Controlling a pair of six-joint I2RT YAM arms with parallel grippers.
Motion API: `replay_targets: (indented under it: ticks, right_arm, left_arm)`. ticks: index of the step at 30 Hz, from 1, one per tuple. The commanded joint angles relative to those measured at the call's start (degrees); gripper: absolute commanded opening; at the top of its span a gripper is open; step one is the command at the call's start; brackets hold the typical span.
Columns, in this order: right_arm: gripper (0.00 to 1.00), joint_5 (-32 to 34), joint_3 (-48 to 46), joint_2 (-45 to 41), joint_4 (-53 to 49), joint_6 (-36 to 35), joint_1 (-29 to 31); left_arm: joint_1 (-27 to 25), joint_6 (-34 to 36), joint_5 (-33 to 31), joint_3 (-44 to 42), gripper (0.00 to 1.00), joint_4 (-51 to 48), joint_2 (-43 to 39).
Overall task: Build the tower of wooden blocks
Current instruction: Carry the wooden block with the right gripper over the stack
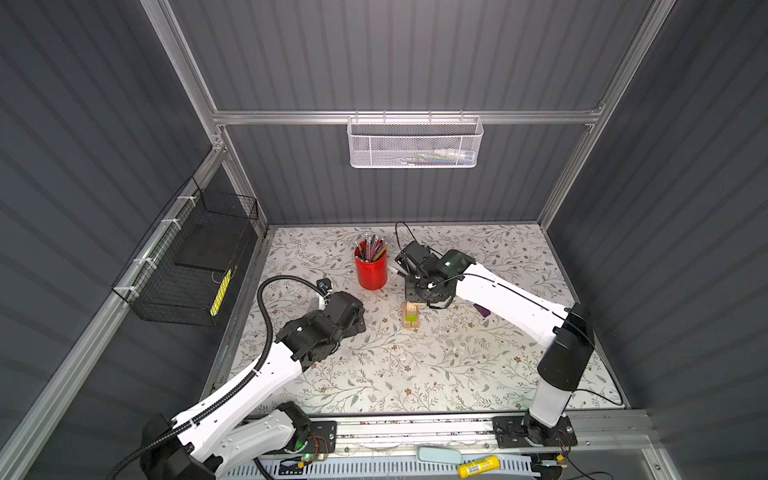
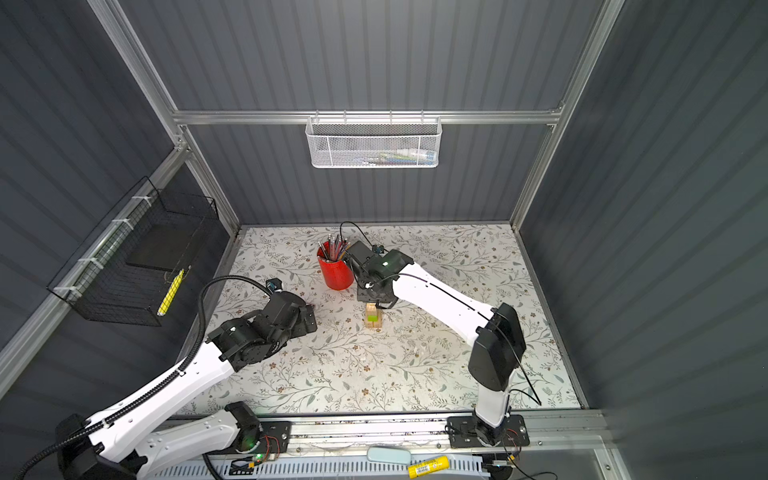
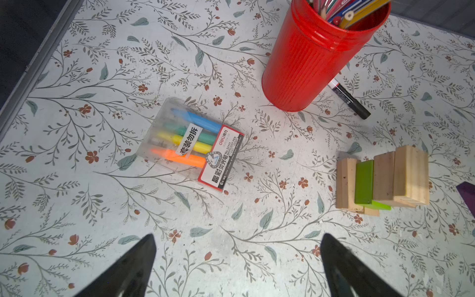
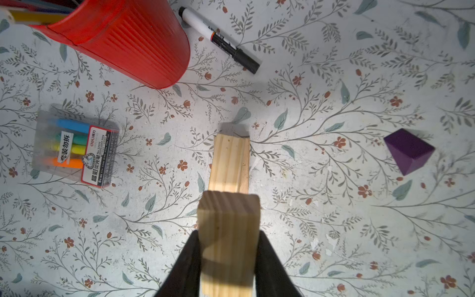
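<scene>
The tower (image 1: 411, 318) (image 2: 372, 319) stands mid-table: pale wood blocks with a lime green block (image 3: 363, 182) between two of them and one pale block (image 3: 411, 174) lying higher at one end. My right gripper (image 4: 228, 235) hangs right over the tower (image 1: 417, 297), shut on a grooved pale wood block (image 4: 228, 221). That block hides most of the stack in the right wrist view, where only one pale block (image 4: 230, 162) shows beyond it. The purple block (image 4: 408, 151) lies alone on the table, half under the right arm (image 1: 482, 309). My left gripper (image 3: 237, 248) is open and empty, left of the tower.
A red pencil cup (image 1: 371, 270) stands just behind the tower, with a black marker (image 4: 221, 38) lying beside it. A clear pack of highlighters (image 3: 190, 144) lies under the left gripper's reach. A white mesh basket (image 1: 415, 143) hangs on the back wall, a black wire basket (image 1: 195, 266) on the left wall.
</scene>
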Motion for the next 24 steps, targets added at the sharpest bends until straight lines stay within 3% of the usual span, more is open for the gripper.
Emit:
replay_targets:
  ticks: [1,24]
  right_arm:
    - [0.28,-1.15,4.15,3.55,-2.62,1.16,-0.06]
    - [0.31,-3.1,6.97,10.76,-2.15,2.64,-2.87]
  left_arm:
    - [0.22,0.25,0.03,-0.61,0.99,1.86,1.21]
    - [0.22,-0.53,0.64,-1.02,1.0,2.6,4.24]
